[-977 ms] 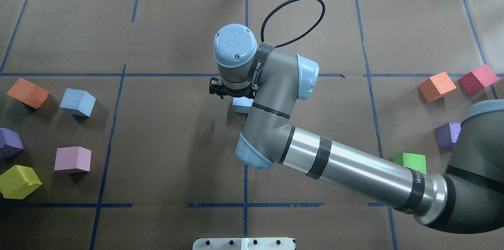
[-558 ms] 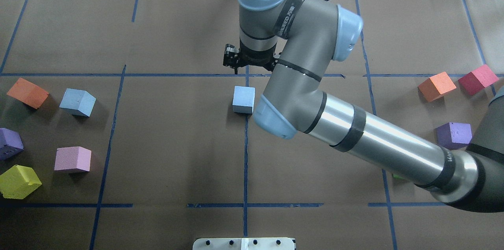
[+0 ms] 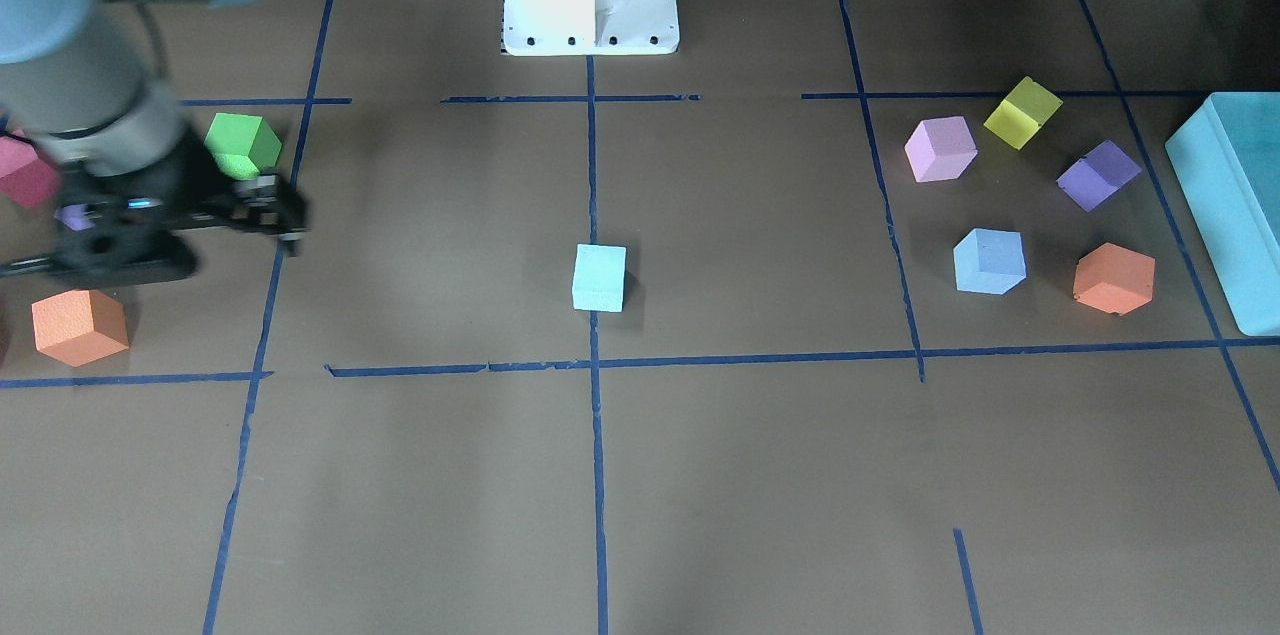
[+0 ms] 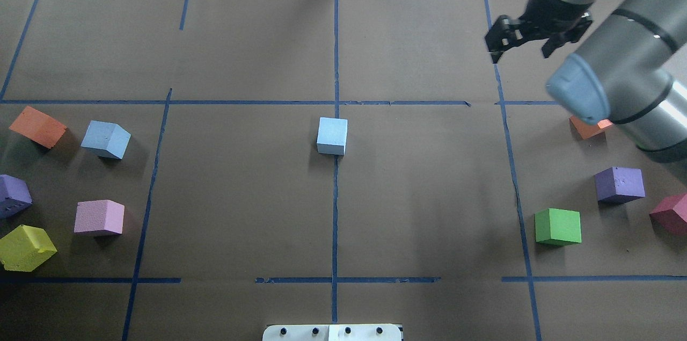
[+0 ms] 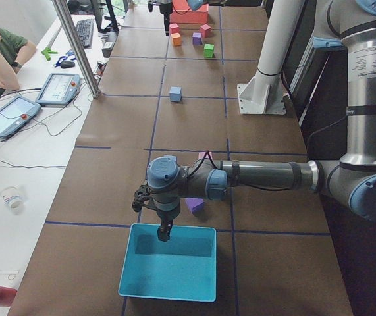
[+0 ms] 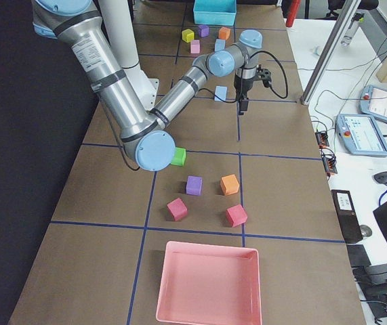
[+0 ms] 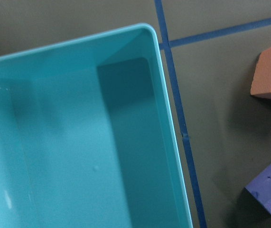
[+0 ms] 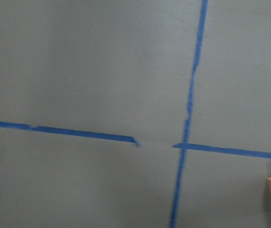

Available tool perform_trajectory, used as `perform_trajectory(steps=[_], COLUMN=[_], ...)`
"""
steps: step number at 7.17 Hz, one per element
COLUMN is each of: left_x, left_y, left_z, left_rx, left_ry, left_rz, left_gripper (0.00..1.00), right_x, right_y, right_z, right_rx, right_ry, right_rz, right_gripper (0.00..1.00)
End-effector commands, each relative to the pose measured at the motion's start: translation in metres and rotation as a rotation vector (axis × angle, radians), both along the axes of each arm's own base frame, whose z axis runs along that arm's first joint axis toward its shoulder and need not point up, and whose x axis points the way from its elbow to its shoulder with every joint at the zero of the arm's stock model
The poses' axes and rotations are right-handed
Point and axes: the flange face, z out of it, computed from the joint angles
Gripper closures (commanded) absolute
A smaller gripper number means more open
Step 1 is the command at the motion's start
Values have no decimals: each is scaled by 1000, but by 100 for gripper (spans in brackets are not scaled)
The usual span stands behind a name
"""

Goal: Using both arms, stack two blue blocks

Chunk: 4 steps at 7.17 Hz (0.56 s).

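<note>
One pale-blue block (image 4: 331,136) stands alone at the table's centre, on the middle tape line; it also shows in the front view (image 3: 599,278). The second blue block (image 4: 106,139) sits at the left among other cubes, and in the front view (image 3: 989,261). My right gripper (image 4: 519,56) hangs open and empty over the far right of the table, well away from both blocks. My left gripper (image 5: 164,234) points down over the teal box (image 5: 168,270); it is open. The left wrist view shows the box's inside (image 7: 78,142) and, beside it, taped table with an orange and a purple cube.
Orange (image 4: 37,126), purple (image 4: 13,196), pink (image 4: 99,217) and yellow (image 4: 26,247) cubes lie around the left blue block. Green (image 4: 558,226), purple (image 4: 620,184), orange (image 4: 587,127) and red (image 4: 671,215) cubes lie at the right. A pink tray (image 6: 207,284) stands at the right end.
My right gripper has left the centre blue block, risen and swung to the far right. The block stays where it stood on the centre line.
</note>
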Motion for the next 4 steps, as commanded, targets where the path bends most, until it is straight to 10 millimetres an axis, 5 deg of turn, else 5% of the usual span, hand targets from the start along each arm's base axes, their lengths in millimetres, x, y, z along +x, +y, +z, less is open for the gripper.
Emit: perform_trajectory(steps=[1,4], left_x=[1,19], left_y=[-33,-63], left_z=[-36,-66], left_rx=[149,135], left_ry=[-4,117], left_rz=[-2,-26], left_gripper=[0,0], right_x=[112,252], right_y=[20,100], right_z=[115,253], right_rx=[58,87], right_ry=[3,-36], right_rz=[-140,-231], right_gripper=[0,0])
